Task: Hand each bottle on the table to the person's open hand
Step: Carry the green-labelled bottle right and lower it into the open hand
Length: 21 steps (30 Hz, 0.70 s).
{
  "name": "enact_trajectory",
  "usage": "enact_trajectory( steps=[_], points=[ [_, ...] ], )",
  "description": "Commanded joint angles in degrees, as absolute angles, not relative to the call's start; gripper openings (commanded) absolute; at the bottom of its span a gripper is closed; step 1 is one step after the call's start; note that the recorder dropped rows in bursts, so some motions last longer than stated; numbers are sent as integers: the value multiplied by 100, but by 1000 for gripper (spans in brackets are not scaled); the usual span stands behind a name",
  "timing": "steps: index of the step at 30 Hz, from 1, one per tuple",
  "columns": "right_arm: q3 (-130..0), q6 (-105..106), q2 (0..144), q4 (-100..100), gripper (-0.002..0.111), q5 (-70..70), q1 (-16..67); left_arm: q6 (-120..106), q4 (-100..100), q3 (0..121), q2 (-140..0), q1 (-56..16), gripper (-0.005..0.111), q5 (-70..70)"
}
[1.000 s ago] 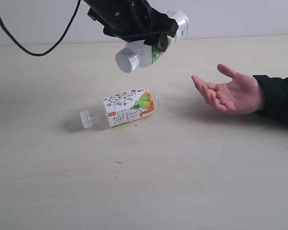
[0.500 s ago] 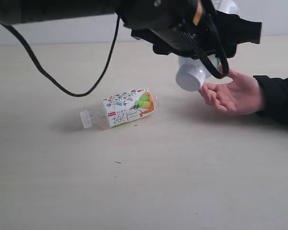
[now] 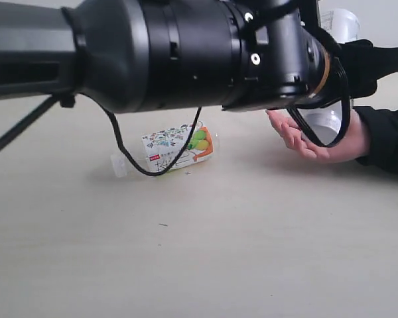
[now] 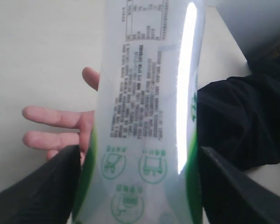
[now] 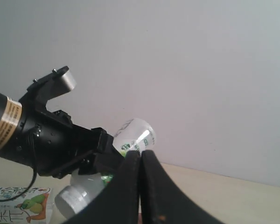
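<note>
My left gripper (image 4: 140, 156) is shut on the small clear bottle with the green-white label (image 4: 144, 102), one black finger on each side of it. The bottle hangs just over the person's open hand (image 4: 60, 126), whose palm (image 3: 305, 136) faces up at the right of the table (image 3: 186, 265). A second bottle (image 3: 179, 151), clear with a white fruit label, lies on its side mid-table. In the right wrist view my right gripper (image 5: 141, 156) is shut and empty, looking across at the left arm and its bottle (image 5: 133, 135).
My left arm (image 3: 172, 53) fills the top of the exterior view and hides most of the held bottle there. The person's black sleeve (image 3: 385, 142) lies along the table's right edge. A pale wall (image 5: 177, 70) stands behind the table.
The left arm has swung right with the green-white bottle, from above the fruit-label bottle to over the person's hand. The lying bottle, the hand and the right gripper have stayed put.
</note>
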<state>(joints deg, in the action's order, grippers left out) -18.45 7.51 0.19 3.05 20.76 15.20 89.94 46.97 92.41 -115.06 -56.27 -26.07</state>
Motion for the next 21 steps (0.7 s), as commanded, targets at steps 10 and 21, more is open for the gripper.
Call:
enact_trajectory(
  steps=[10, 21],
  points=[
    [-1819, 747, 0, 282, 0, 2052, 1498, 12164, 6861, 9348, -12360, -5656, 0, -2445],
    [-1819, 747, 0, 295, 0, 2052, 1498, 12164, 6516, 9759, -12560, -5786, 0, -2921]
  ],
)
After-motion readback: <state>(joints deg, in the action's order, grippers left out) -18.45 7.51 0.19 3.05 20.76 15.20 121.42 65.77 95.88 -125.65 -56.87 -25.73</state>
